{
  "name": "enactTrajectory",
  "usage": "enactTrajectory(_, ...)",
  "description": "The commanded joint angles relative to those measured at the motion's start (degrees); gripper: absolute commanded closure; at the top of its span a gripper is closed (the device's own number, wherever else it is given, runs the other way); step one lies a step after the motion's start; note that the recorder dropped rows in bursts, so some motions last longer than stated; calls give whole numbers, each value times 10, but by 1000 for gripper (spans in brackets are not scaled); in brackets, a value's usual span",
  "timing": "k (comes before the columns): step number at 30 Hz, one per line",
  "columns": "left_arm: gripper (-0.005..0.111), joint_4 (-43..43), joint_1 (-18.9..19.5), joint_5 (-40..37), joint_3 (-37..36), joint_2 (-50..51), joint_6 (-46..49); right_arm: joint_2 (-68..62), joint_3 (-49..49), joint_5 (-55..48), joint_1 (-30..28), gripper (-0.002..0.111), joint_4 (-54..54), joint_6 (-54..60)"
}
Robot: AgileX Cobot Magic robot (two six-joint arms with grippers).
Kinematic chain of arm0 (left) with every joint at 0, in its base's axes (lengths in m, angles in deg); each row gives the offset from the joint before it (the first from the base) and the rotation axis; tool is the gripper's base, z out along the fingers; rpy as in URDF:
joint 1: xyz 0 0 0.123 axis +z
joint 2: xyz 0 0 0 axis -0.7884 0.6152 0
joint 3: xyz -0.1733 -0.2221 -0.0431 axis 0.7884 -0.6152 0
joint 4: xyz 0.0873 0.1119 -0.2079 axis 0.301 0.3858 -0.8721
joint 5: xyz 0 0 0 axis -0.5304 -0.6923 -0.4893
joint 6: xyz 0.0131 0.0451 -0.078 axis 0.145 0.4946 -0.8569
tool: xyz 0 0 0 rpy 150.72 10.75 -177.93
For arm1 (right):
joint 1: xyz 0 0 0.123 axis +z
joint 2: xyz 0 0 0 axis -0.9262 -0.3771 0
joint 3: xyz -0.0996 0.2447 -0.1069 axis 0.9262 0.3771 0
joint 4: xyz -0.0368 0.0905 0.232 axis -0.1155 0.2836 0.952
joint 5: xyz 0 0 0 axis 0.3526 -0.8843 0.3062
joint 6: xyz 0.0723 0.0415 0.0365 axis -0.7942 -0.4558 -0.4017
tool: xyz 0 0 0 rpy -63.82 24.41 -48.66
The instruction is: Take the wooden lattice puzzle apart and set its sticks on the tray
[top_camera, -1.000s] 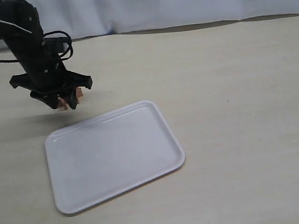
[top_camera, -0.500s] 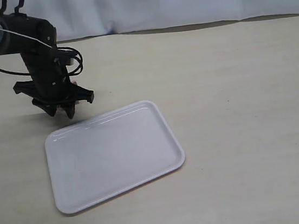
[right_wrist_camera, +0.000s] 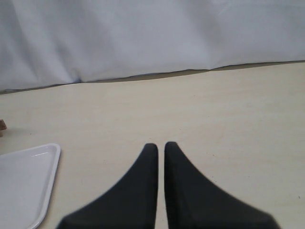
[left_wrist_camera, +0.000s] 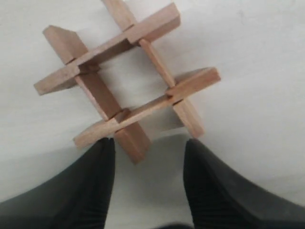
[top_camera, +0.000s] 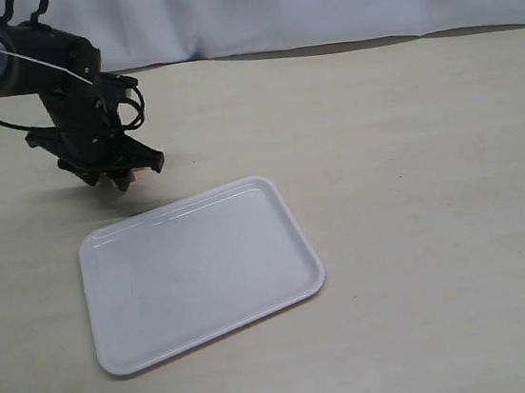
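The wooden lattice puzzle (left_wrist_camera: 97,90) is a hash of four reddish-brown sticks, still interlocked, lying on the pale table. My left gripper (left_wrist_camera: 150,145) is open just short of it, with one stick end poking between the fingertips and nothing gripped. In the exterior view the left gripper (top_camera: 121,178) hangs low over the table just behind the tray's far left corner, and only a sliver of the puzzle (top_camera: 143,169) shows beside it. The white tray (top_camera: 195,272) holds nothing. My right gripper (right_wrist_camera: 160,145) is shut on nothing and is out of the exterior view.
A white cloth backdrop (top_camera: 315,3) runs along the table's far edge. The tray's corner (right_wrist_camera: 47,157) shows in the right wrist view. Black cables (top_camera: 121,94) loop off the left arm.
The left gripper came down toward the table behind the tray, then tilted and shifted slightly back. The tray has not moved.
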Motion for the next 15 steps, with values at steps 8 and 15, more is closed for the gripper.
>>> enactTrajectory(8, 62, 23, 1, -89, 33, -12, 95, 2, 2, 5, 0, 104, 0, 0)
enactTrajectory(15, 62, 37, 1, -108, 54, -48, 315, 2, 2, 5, 0, 104, 0, 0)
